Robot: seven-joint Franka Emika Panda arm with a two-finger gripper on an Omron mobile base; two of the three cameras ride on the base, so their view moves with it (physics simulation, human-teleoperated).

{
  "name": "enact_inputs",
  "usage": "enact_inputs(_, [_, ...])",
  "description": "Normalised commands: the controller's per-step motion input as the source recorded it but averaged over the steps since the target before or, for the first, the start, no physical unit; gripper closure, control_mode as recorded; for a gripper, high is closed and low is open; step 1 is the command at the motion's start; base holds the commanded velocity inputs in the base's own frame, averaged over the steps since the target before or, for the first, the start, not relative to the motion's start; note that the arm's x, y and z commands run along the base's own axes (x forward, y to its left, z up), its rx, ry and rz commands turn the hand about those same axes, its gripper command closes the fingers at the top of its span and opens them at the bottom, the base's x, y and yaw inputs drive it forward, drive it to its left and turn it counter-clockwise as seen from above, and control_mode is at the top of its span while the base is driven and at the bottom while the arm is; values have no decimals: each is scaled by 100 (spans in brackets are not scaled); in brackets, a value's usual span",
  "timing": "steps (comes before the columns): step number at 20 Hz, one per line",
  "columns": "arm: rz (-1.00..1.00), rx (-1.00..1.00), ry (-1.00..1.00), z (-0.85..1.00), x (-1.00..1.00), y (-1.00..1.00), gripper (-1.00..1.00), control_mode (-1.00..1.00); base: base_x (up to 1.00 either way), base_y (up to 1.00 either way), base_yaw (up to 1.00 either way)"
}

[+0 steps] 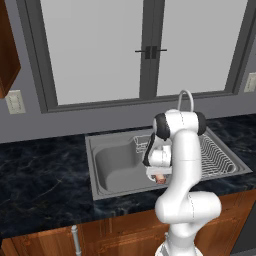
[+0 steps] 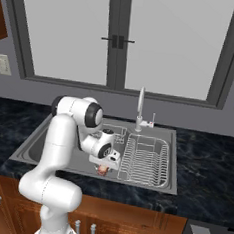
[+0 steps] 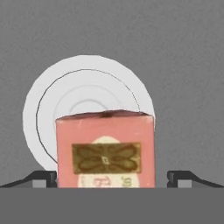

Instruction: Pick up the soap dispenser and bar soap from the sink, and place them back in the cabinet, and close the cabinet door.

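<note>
Both jaws astride bar soap (image 3: 105, 148)

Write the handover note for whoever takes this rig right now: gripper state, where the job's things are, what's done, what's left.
Gripper: open, holding nothing, lowered into the sink; its tips stand either side of the bar soap.
Bar soap: in the basin, on the white round dish. Also visible under the hand in both base views.
Soap dispenser and cabinet interior: cannot be made out from here.
Done: gripper lined up on the bar soap.
Left: close on the soap, lift it, put it in the cabinet, fetch the dispenser, shut the door.
</note>
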Motion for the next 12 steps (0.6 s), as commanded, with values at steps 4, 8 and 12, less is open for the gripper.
enact_inputs(4, [0,0,0,-11,1,0,-100,-100,0,0,0])
enact_inputs(8, [0,0,0,-12,0,0,100,-100,0,0,0])
enact_inputs(12, [0,0,0,-1,0,0,100,-100,0,0,0])
